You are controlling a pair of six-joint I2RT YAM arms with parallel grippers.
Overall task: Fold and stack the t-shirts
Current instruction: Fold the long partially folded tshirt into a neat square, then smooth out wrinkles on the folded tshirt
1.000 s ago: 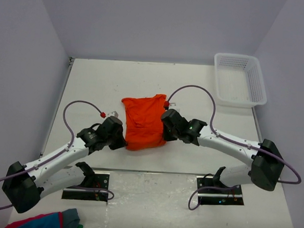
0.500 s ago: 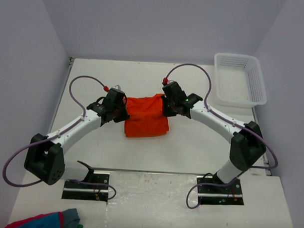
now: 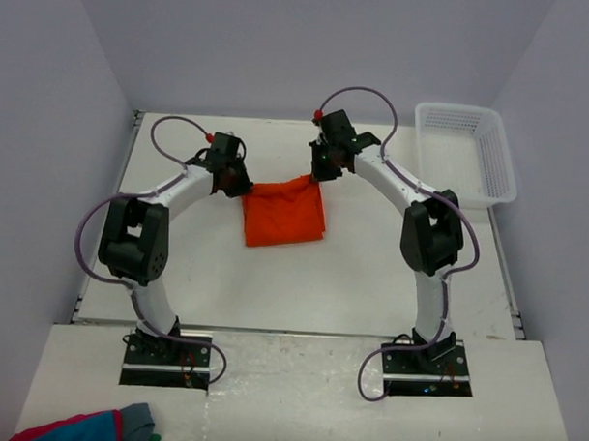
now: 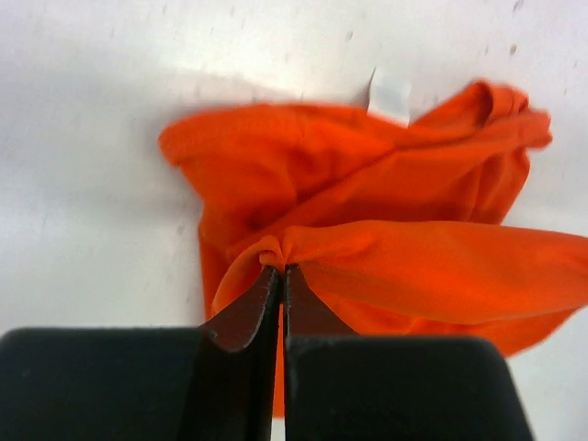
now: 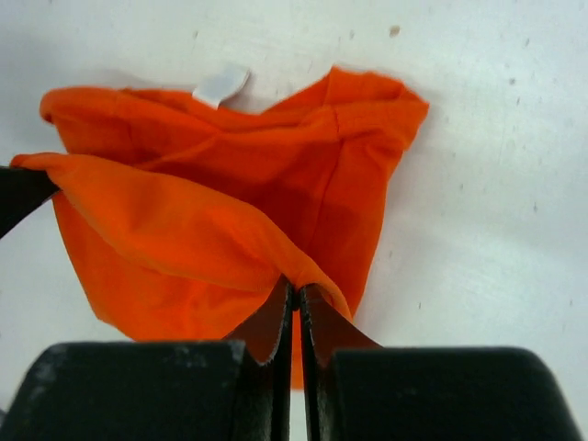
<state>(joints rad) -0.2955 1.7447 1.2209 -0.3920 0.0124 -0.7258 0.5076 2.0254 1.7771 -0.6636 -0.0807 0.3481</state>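
Note:
One bright orange t-shirt (image 3: 283,214) lies folded on the white table (image 3: 370,272), its near edge lifted over toward the far edge. My left gripper (image 3: 241,187) is shut on that edge's left corner, and my right gripper (image 3: 315,174) is shut on the right corner. In the left wrist view the cloth (image 4: 386,211) bunches at the closed gripper (image 4: 281,270), with a white label (image 4: 390,96) at the far side. In the right wrist view the orange cloth (image 5: 230,211) hangs from the closed gripper (image 5: 295,287), and the label (image 5: 221,84) shows beyond.
A white plastic basket (image 3: 464,154) stands at the table's far right corner. A red, blue and grey cloth bundle (image 3: 89,428) lies on the near ledge at bottom left. Grey walls close in the table on three sides.
Both arms have stretched toward the far side of the table, carrying the t-shirt's gripped edge over the rest of the cloth. The orange patch on the table now looks shorter.

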